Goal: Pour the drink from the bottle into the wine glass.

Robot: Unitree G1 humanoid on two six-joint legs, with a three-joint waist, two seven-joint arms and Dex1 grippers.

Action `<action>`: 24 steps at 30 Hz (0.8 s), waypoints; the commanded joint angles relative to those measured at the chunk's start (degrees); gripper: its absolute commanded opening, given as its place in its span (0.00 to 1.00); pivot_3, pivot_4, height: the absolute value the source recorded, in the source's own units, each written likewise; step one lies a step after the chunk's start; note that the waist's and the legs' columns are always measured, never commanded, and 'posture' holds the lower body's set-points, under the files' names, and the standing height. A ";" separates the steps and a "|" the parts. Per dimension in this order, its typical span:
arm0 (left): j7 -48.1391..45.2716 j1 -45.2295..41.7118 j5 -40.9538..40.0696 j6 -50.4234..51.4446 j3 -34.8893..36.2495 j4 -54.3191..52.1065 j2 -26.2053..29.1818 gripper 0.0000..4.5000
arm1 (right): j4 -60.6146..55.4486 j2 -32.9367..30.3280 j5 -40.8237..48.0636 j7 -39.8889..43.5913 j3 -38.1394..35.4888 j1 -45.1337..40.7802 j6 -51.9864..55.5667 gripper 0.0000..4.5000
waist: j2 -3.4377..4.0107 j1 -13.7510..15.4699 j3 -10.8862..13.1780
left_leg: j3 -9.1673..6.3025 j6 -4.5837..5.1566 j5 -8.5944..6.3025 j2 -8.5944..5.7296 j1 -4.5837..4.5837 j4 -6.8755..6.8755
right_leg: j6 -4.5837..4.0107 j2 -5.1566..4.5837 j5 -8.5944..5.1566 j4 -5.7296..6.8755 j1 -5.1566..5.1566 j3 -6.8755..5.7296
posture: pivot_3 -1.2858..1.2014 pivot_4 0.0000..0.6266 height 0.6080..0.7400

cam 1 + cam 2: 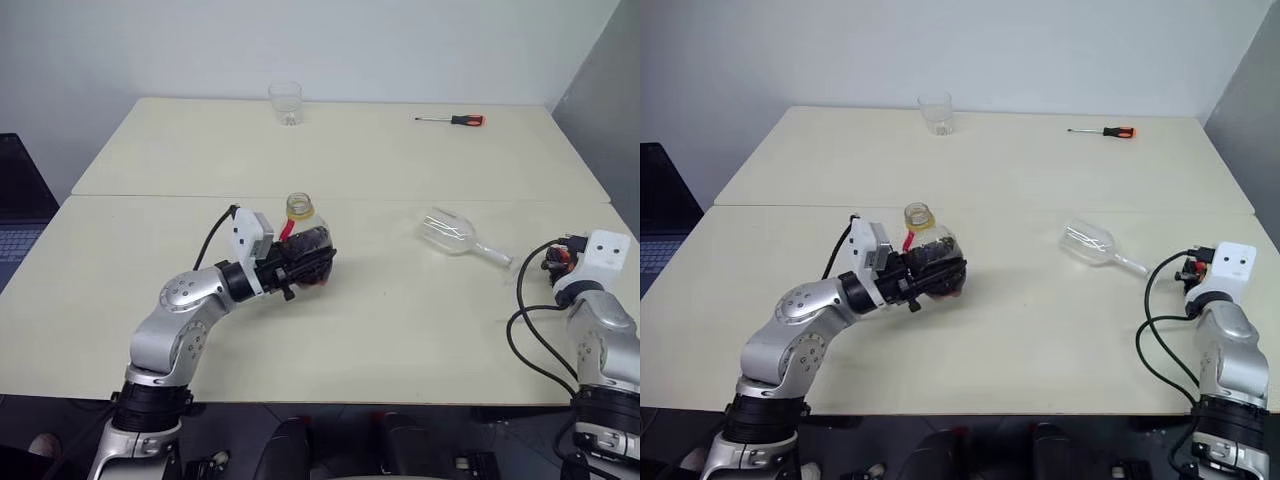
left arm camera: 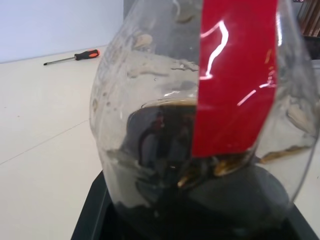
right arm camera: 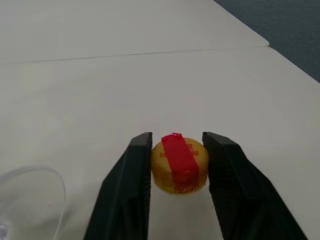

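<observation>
Pale cream bench (image 1: pixel 400 320) fills your view under a white wall. Your left pincer (image 1: pixel 312 262) is clamped on the bottle (image 1: pixel 303 243), upright and uncapped near the middle; the left wrist view shows the dark drink (image 2: pixel 165 145) low inside. To its right the wine glass (image 1: pixel 452 233) lies on its side, empty. Your right pincer (image 3: pixel 176 150) stands slightly parted around the yellow cap (image 3: pixel 180 169), which it holds above the bench. A tumbler (image 1: pixel 285 102) and a screwdriver (image 1: pixel 452 119) sit far back.
</observation>
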 commanded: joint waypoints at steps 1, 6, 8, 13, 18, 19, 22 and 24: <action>0.08 -0.35 -1.24 -0.78 1.58 -3.05 0.39 0.43 | -0.86 -0.31 -0.09 -0.37 -0.66 -1.15 -1.74 0.64 | 0.00 0.00 0.00 | 0.00 0.00 0.00 0.00 0.00 0.00 | 0.00 0.00 0.00 0.00 0.00 0.00 | 0.52 0.24 1.00; 0.07 -0.28 -1.28 -0.77 1.55 -3.15 0.44 0.43 | -1.19 -0.52 -0.36 -0.87 -1.05 -1.23 -1.44 1.00 | 0.00 0.00 0.00 | 0.00 0.00 0.00 0.00 0.00 0.00 | 0.00 0.00 0.00 0.00 0.00 0.00 | 0.52 0.24 1.00; -0.02 -0.27 -1.28 -0.81 1.51 -3.06 0.46 0.43 | -1.60 -0.74 -0.32 -1.01 -1.41 -1.20 -1.47 1.00 | 0.00 -0.01 0.00 | 0.00 0.00 0.00 0.00 0.00 0.00 | 0.00 0.00 0.00 0.00 0.00 0.01 | 0.52 0.24 1.00; -0.37 -0.71 -1.18 -0.95 1.39 -2.44 0.48 0.43 | -3.88 -1.31 0.53 0.01 -1.57 -1.61 -2.08 1.00 | 0.00 0.00 0.00 | 0.01 0.00 0.00 0.00 0.00 0.00 | 0.00 0.00 0.00 0.00 0.00 0.01 | 0.52 0.24 1.00; -0.68 -0.93 -1.10 -1.07 1.40 -2.03 0.48 0.43 | -8.35 -3.10 0.82 4.80 1.07 -2.92 -3.67 1.00 | 0.01 -0.03 0.00 | 0.00 0.00 0.00 0.00 0.00 0.00 | 0.00 0.01 0.00 0.01 0.00 0.01 | 0.52 0.24 1.00; -0.74 -0.89 -1.12 -1.05 1.41 -2.05 0.52 0.43 | -9.31 -3.69 0.82 6.14 1.94 -3.43 -4.13 1.00 | 0.01 -0.05 0.00 | 0.01 0.00 0.00 0.00 0.01 0.00 | 0.00 0.01 0.00 0.01 0.00 0.01 | 0.52 0.24 1.00; -0.85 -0.87 -1.14 -1.02 1.46 -2.03 0.62 0.43 | -11.97 -4.52 2.35 10.89 4.61 -5.16 -4.75 1.00 | 0.01 -0.06 0.00 | 0.00 0.00 0.00 0.01 0.01 0.00 | 0.00 0.01 0.00 0.01 0.00 0.00 | 0.52 0.24 1.00; -0.87 -0.80 -1.20 -0.97 1.50 -2.12 0.69 0.43 | -13.99 -4.60 4.62 15.82 7.11 -5.86 -5.12 1.00 | 0.01 -0.05 0.00 | -0.03 0.00 0.00 0.02 0.01 0.00 | 0.00 0.01 0.00 0.00 0.00 -0.02 | 0.52 0.24 1.00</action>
